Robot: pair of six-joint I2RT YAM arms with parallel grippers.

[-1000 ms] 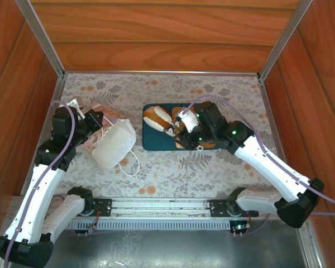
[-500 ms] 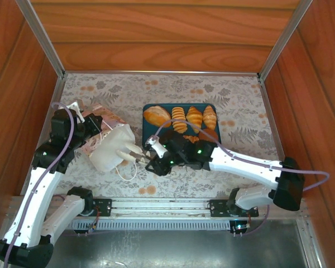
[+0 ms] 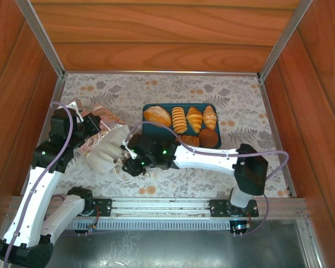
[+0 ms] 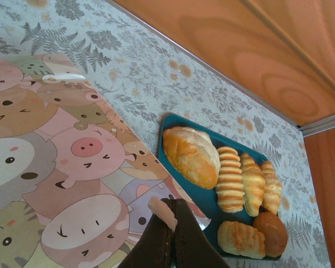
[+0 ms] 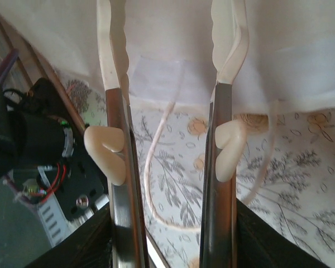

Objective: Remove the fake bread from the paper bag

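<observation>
Right wrist: right gripper (image 5: 170,25), fingers (image 5: 113,61) spread, at paper bag (image 5: 301,56) pinched by left gripper (image 4: 170,219); should avoid cord handle (image 5: 151,167).

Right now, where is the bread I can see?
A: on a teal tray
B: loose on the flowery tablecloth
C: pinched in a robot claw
A: the fake bread lies on the teal tray, apart from the paper bag.

Worktop (image 3: 240,95): covered in a fern-and-flower patterned sheet.
Teal tray (image 3: 147,129): lies flat near the middle.
Paper bag (image 3: 106,151): on its side, just left of the tray.
Cord handle (image 3: 123,176): looped on the sheet, near-left of the tray.
</observation>
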